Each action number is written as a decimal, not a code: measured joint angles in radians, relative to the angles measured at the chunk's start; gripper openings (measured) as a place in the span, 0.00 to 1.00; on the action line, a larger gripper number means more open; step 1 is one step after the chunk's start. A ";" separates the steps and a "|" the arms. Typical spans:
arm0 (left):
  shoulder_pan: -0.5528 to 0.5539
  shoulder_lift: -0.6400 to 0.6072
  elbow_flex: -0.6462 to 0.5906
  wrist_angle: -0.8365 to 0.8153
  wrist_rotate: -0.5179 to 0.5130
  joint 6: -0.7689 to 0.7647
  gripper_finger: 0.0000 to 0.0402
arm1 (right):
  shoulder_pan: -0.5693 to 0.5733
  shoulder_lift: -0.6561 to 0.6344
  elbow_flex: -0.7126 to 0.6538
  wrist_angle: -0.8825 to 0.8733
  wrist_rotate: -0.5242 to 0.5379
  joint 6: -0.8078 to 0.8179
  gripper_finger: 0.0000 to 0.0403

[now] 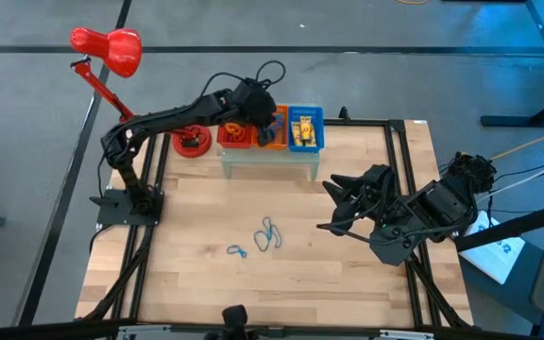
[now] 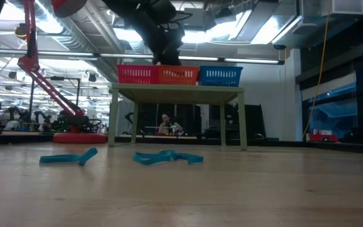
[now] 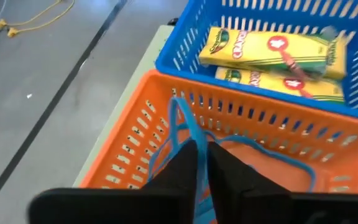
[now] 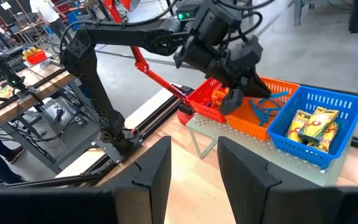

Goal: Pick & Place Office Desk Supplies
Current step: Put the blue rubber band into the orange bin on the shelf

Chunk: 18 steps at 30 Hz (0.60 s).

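Note:
My left gripper (image 3: 202, 171) reaches down into the orange basket (image 3: 166, 124), nearly shut on a blue wiry loop (image 3: 272, 154). The orange basket stands between a red basket (image 1: 235, 137) and a blue basket (image 1: 305, 127) on a small pale stand (image 1: 267, 162) at the table's far edge. Yellow packets (image 3: 272, 53) lie in the blue basket. Two more blue wiry loops (image 1: 268, 234) (image 1: 237, 250) lie flat on the table's middle. My right gripper (image 4: 194, 168) hovers open over the table's right side with nothing between its fingers. My left gripper pinches a strand of the blue wiry loop (image 3: 204, 202) between its two fingers, which stand only a thin slit apart. The fingers slant down into the orange basket from the table's far left. The loop's bends (image 3: 180, 118) spread ahead of the fingers inside the basket.
A red desk lamp (image 1: 107, 52) stands at the table's far left corner, its base (image 1: 191, 142) beside the red basket. The stand's legs (image 2: 113, 120) lift the baskets above the table. Bare wood lies around the two loose loops.

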 joint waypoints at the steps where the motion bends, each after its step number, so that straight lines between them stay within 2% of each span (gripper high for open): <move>1: 0.000 -0.007 0.000 0.000 0.002 0.004 0.11 | 0.000 0.000 0.000 -0.001 0.000 0.000 0.33; 9: -0.001 -0.076 0.000 -0.001 0.017 -0.006 0.33 | -0.003 0.000 0.000 -0.008 0.001 -0.001 0.33; 11: -0.007 -0.111 -0.001 0.000 0.060 -0.008 0.37 | -0.006 0.000 0.000 -0.008 0.000 -0.001 0.33; 14: -0.026 -0.192 0.000 0.006 0.193 0.005 0.40 | -0.006 0.000 0.000 -0.008 0.001 -0.001 0.33; 18: -0.052 -0.278 0.002 -0.064 0.461 0.000 0.41 | -0.006 0.000 0.000 -0.008 0.004 -0.002 0.33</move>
